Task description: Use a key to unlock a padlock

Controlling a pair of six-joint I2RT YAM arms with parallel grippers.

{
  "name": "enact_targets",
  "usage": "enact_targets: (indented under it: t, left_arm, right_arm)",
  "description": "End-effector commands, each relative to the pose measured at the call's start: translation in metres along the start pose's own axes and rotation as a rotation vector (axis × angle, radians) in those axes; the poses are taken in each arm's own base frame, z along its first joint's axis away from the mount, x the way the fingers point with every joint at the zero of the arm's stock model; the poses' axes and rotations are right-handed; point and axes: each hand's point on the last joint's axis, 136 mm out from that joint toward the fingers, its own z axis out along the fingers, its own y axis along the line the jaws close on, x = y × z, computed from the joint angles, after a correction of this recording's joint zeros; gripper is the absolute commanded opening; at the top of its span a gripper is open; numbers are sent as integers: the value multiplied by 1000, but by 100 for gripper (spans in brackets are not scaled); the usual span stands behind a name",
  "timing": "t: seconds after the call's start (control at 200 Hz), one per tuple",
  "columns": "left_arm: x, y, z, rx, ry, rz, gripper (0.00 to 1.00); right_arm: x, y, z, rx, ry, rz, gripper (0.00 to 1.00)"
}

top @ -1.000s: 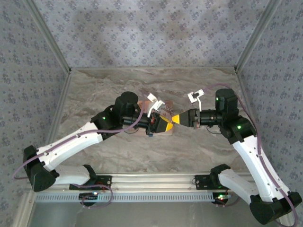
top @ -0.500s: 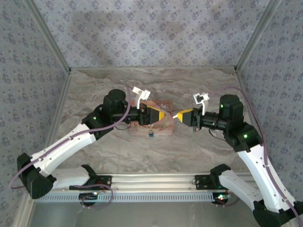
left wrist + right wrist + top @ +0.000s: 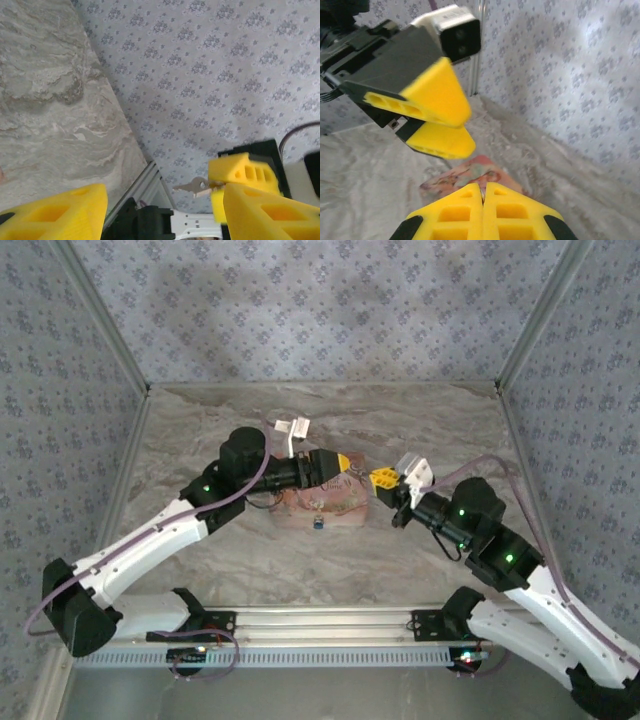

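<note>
Nearest me, the padlock sits on the near edge of the pink tin, tiny and blue; up by the tin's far right corner, my right gripper is pinched tight on the key, whose silvery end juts out past the yellow fingertips toward my other arm; my left gripper hangs over the tin's far edge with its jaws spread wide and nothing between them, facing the key, close to it but apart; behind everything stands the patterned wall.
</note>
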Motion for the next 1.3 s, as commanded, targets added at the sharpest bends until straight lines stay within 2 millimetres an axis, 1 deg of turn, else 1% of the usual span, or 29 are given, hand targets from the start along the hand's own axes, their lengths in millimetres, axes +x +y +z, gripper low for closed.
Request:
enact_targets:
  t: [0.0,0.1,0.215,0.315,0.455,0.685,0.815,0.894,0.984,1.024,1.079,1.159,1.239,1.279,1.294]
  left_arm:
    - [-11,-14,7,53,-16,-89,63]
    - [-14,-18,11,83,-21,-119,62]
    - [-13,-19,13,86,-7,-140,60]
    - [-11,-18,16,100,0,-168,60]
    - [-11,-22,19,124,14,-200,54]
    - [-10,-25,17,133,14,-204,38]
    - [-11,-28,15,141,11,-206,27]
    - [-11,-27,15,141,10,-207,20]
    - [-12,-27,15,145,8,-206,10]
    - [-13,-27,15,145,6,-206,7]
    - [-14,-26,14,142,1,-204,0]
    - [-17,-22,13,131,-9,-199,0]
    - [-21,-15,10,101,-32,-188,0]
    - [-24,-13,9,90,-48,-174,0]
    - [-25,-12,9,86,-52,-167,0]
  right_arm:
    - [-11,-19,4,195,-47,-246,0]
    - [-7,-9,13,206,-51,-348,0]
    - [-12,-7,15,245,-72,-398,0]
    - [-13,-2,19,262,-72,-452,0]
    - [-14,4,25,288,-79,-511,0]
    - [-13,7,28,317,-76,-563,0]
    - [-8,7,31,340,-52,-618,0]
    - [-5,10,32,335,-42,-647,0]
    - [-1,16,33,317,-33,-668,0]
    - [1,17,33,314,-27,-673,0]
    - [3,18,32,311,-23,-673,0]
    - [6,17,31,309,-11,-667,0]
    - [10,17,32,293,13,-651,5]
    - [11,16,32,293,19,-635,12]
    - [12,16,32,290,24,-627,17]
